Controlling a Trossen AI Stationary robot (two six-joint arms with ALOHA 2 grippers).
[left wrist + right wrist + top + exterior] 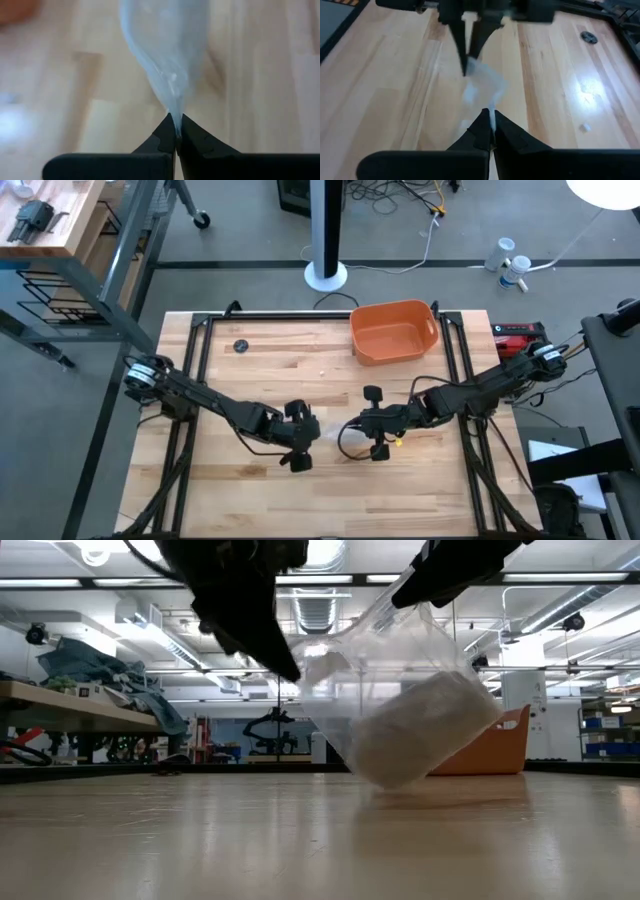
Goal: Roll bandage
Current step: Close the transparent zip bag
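The left gripper is in the lower middle of the high view. Its two fingers are pressed tight together on one edge of a clear plastic wrapper. In the left wrist view the fingers pinch the thin edge of the wrapper right at their tips.

The right gripper is just to the right of it in the high view, facing the left one. Its fingers are also pressed shut, and they pinch the other edge of the same wrapper. In this view the left gripper shows farther off, at the top of the frame.

The wrapper hangs between the two grippers, in the middle of the low view. The bandage is a white roll inside the wrapper, tilted, with its low end touching or almost touching the wooden surface.

An orange tub sits at the upper middle of the high view, well apart from the grippers
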